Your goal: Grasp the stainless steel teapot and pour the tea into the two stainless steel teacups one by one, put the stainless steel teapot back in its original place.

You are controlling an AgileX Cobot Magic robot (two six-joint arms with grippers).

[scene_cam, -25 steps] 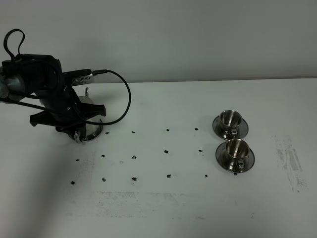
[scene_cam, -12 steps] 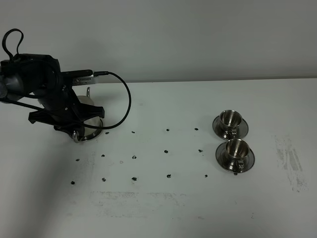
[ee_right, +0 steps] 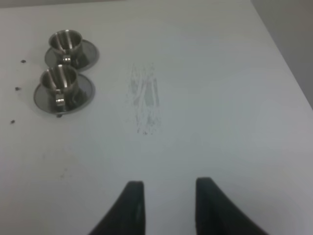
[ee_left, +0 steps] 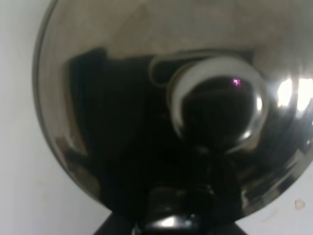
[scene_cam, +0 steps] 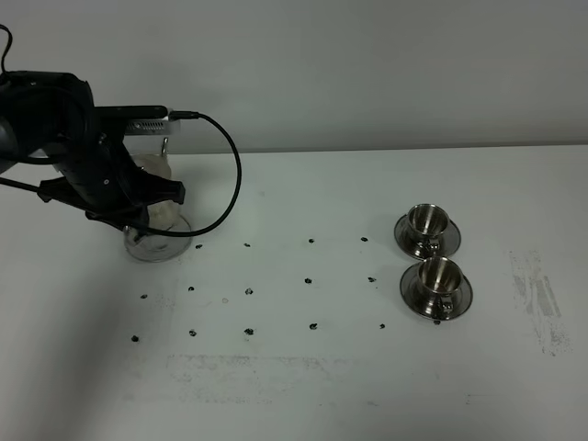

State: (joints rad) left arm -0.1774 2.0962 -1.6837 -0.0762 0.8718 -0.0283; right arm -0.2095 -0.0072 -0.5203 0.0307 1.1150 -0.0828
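At about 9 o'clock above the white table, seen from the high camera, the stainless steel teapot hangs under the black left arm, which hides most of it. A pale, shiny patch of its body shows. Its thin spout rises at the far side, pointing toward 12 o'clock, so the spout-to-handle axis runs roughly 12 to 6. The left wrist view is filled by the mirror-bright round lid with its ball knob, which reflect the dark arm. The left gripper is clenched on the teapot's loop handle, a bright bit of which shows at the lid's edge. The round teapot saucer lies just below the pot; the base is clear of it. Toward 3 o'clock, well apart from the pot, stand the far teacup and the near teacup. Both are small and shiny, each sits on its own saucer, and their saucers are just beside each other. The right gripper hangs over bare table near a grey scuff, its fingers apart and holding nothing.
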